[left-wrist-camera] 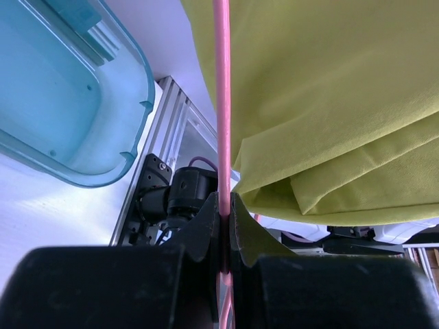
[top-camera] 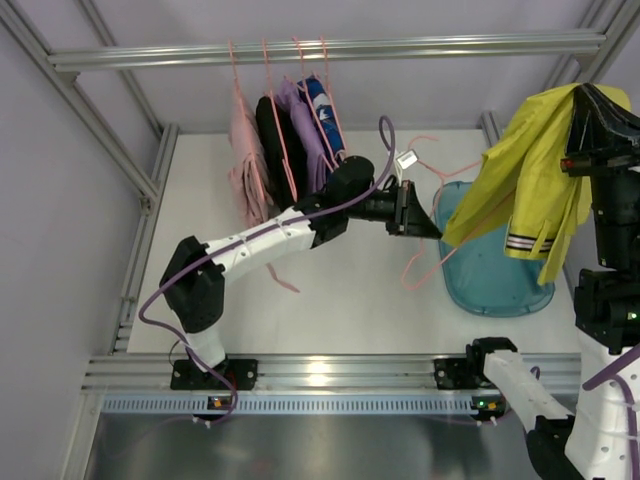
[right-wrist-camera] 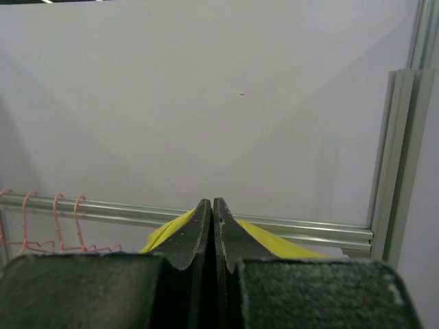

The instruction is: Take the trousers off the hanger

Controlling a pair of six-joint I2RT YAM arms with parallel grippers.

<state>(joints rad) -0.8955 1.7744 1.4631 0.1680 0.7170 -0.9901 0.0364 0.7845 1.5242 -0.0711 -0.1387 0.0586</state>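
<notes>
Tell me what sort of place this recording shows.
Probably a lab robot cell, not a home: an aluminium frame boxes in a white table, and a row of clothes hangs from its crossbar.

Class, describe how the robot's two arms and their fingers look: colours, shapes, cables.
Both the left arm and right arm are white tubular links joined by black joints, each trailing a purple cable. Black bases sit on an aluminium rail. The fingers are matte black, tapering to blunt tips.
</notes>
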